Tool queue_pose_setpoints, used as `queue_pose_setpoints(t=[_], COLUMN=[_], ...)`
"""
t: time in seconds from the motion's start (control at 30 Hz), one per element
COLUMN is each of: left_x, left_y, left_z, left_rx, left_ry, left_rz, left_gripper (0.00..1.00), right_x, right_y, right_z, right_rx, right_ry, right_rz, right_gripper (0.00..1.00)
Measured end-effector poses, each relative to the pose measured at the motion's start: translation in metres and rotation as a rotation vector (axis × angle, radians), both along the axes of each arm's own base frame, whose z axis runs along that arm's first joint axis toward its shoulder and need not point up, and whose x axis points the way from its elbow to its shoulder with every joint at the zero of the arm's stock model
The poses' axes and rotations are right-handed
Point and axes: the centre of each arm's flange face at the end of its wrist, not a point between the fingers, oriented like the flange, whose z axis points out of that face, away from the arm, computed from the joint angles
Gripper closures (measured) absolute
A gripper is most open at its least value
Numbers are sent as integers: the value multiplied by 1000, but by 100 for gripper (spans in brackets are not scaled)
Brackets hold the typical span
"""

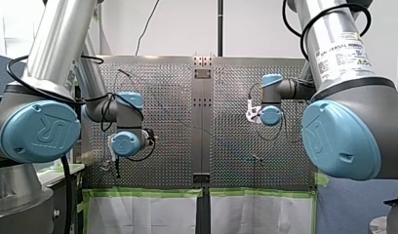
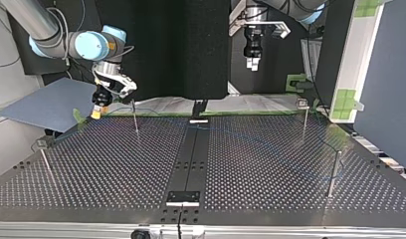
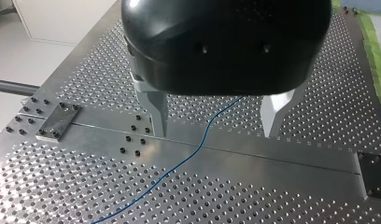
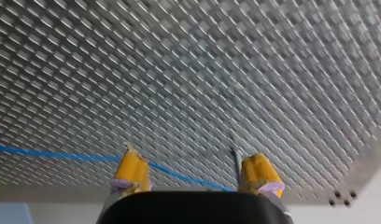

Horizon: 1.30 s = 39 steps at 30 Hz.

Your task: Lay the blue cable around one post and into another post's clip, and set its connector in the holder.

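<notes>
My left hand [image 3: 215, 134] and my right hand [image 4: 195, 162] are wide, holding nothing. The blue cable [image 3: 198, 149] lies loose on the tabletop [image 3: 282, 191]. Next, I think: pinch it.

A perforated metal table [image 2: 106, 169] has a smooth dark strip [image 2: 193, 154] running down its middle. A thin blue cable [image 3: 199, 147] lies on the surface and crosses the strip at a slant, curving gently. Thin upright posts [image 2: 135, 122] stand on the table, two on each side of the strip and well apart from it. In the top view, a small bolted plate [image 2: 183, 197] sits at the strip's near end. Green tape [image 2: 251, 113] lines the table edge at the strip's far end.
</notes>
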Motion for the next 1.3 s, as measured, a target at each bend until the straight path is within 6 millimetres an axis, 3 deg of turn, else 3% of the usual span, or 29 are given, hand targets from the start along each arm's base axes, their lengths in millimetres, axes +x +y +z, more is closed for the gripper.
queue_pose_setpoints(t=[0.4,0.8,1.3], left_x=[0,1,1], left_y=[0,0,11], left_z=[0,0,-2], left_rx=[-3,-4,5], left_ry=[0,-2,17], left_rz=[0,1,85], left_gripper=[0,0,0], right_x=[54,114,148], right_y=[34,79,141], right_z=[-54,-54,-64], right_rx=[75,61,141], right_ry=[38,39,95], right_rz=[128,303,327], right_gripper=[1,1,1])
